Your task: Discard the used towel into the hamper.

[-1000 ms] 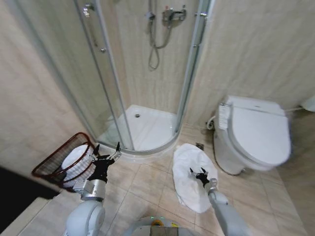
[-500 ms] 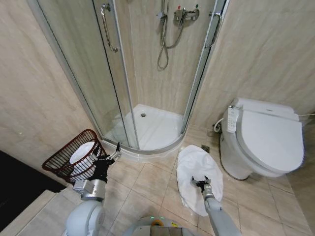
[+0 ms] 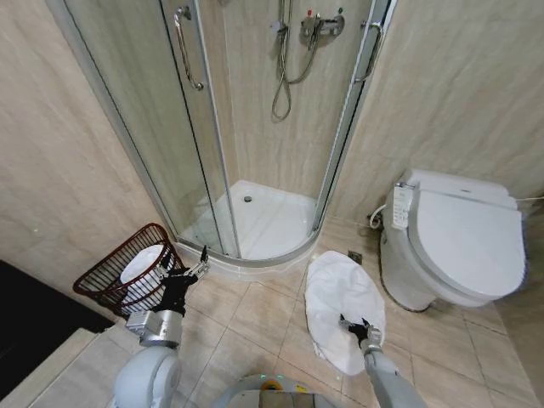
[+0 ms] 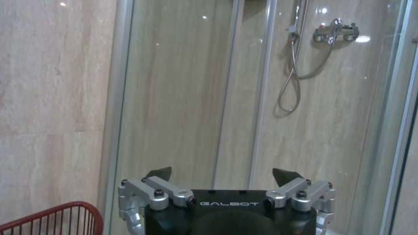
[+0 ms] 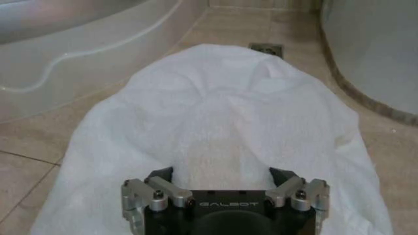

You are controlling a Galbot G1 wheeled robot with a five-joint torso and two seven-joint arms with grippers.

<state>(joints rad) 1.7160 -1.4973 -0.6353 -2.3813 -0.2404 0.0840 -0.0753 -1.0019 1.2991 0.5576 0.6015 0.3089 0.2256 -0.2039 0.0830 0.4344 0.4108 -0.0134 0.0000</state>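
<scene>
The used towel is a white cloth spread flat on the tiled floor between the shower tray and the toilet; the right wrist view shows its folds up close. My right gripper is open and sits low over the towel's near part, its fingers spread on the cloth. The hamper is a dark reddish-brown wire basket tilted against the left wall, with something white inside it. My left gripper hangs open beside the hamper, holding nothing. The hamper's rim shows in the left wrist view.
A curved glass shower enclosure with a raised white tray stands ahead. A white toilet is at the right, close to the towel. A floor drain lies past the towel. Tiled floor lies open between towel and hamper.
The camera rose and shifted a second ago, then held still. My right gripper slid a little nearer to me over the towel. The left arm kept its place.
</scene>
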